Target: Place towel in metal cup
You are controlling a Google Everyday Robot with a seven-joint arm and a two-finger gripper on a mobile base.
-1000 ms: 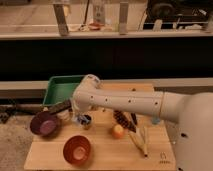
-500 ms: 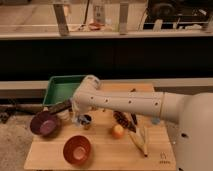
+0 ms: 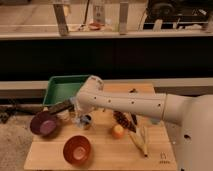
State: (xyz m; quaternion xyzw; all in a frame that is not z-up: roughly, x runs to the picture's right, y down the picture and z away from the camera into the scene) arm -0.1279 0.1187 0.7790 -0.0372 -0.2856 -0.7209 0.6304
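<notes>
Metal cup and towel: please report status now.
Gripper low at table's left, beside purple bowl. Small metal cup upright under white arm. Towel not visible. Red bowl nearby.

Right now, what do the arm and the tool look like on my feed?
The arm is a thick, rounded white shell with a bulbous joint and a few small dark dots along its side. It narrows to a small tool at the left end, over the wooden table. No loose cables or readable markings show.

Two bowls (image 3: pixel 46 123) (image 3: pixel 77 149), one jaws (image 3: pixel 64 108).
</notes>
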